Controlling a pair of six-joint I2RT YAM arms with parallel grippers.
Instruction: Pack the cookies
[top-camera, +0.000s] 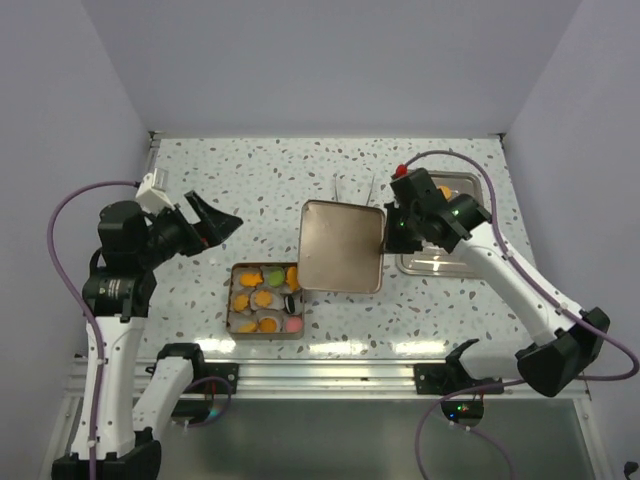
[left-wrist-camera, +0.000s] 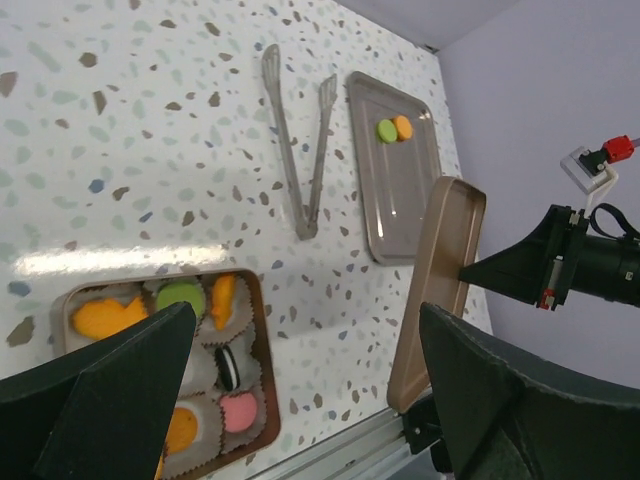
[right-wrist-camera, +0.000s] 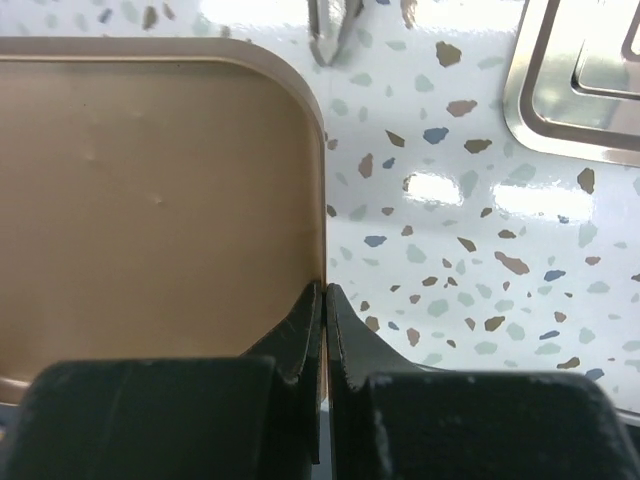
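Note:
Several cookies (top-camera: 262, 298) lie in white paper cups inside an open brown tin (top-camera: 235, 330) at the front left: mostly orange, with one green (left-wrist-camera: 180, 295), one black (left-wrist-camera: 229, 368) and one pink (left-wrist-camera: 239, 410). A green and an orange cookie (left-wrist-camera: 394, 128) lie on the silver tray (top-camera: 430, 265). My right gripper (top-camera: 390, 232) is shut on the right rim of the tan lid (top-camera: 342, 245), which is tilted up beside the tin. The rim sits between the pads (right-wrist-camera: 312, 330). My left gripper (top-camera: 215, 222) hovers open above the table, left of the tin, holding nothing.
Metal tongs (top-camera: 352, 190) lie on the speckled table behind the lid, between the tin and the tray. The tray stands at the back right under my right arm. An aluminium rail (top-camera: 320, 375) runs along the table's near edge.

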